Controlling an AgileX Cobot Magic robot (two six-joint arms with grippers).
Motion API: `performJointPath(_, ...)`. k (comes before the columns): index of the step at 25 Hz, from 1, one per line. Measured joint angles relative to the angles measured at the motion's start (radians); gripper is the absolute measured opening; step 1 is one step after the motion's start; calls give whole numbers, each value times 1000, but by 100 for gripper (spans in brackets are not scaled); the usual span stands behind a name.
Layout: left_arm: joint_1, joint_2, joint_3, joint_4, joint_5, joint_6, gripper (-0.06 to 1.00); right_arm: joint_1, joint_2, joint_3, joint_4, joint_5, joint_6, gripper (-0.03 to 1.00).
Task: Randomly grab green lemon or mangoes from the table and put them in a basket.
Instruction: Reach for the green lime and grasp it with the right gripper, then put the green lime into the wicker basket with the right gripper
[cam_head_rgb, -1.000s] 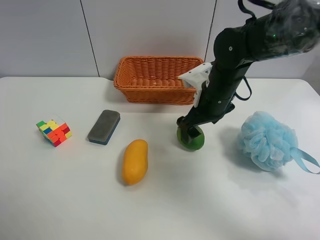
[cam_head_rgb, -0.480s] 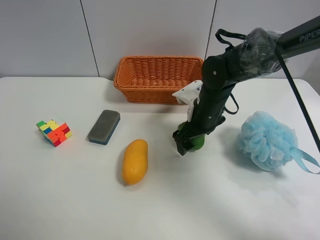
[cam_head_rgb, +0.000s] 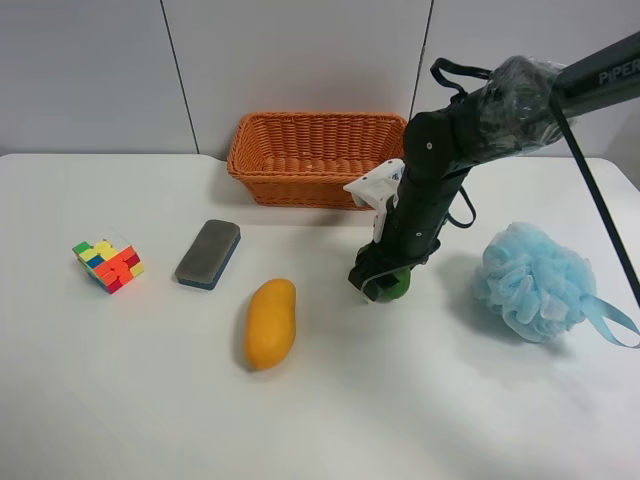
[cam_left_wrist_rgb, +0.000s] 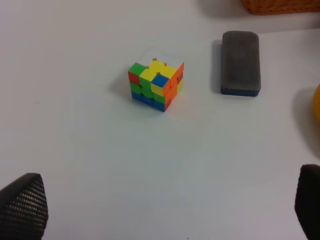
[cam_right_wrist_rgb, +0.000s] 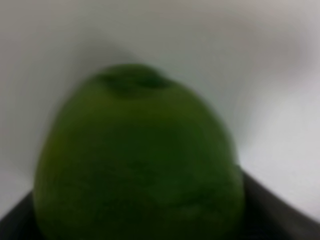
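basket (cam_head_rgb: 300, 185) behind mango (cam_head_rgb: 270, 322), lemon (cam_head_rgb: 398, 286) between mango and pouf (cam_head_rgb: 535, 280), eraser (cam_head_rgb: 208, 254) beside cube (cam_head_rgb: 108, 265)

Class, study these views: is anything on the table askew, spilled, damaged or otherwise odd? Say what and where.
Only the colourful puzzle cube, beside the grey eraser block: its layers look twisted out of line, so it is no neat cube. Nothing looks spilled or broken.
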Motion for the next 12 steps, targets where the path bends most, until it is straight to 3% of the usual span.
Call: performJointPath(12, 0, 0, 0, 0, 0, 0, 99, 0, -32, 0, 0, 24, 0, 62)
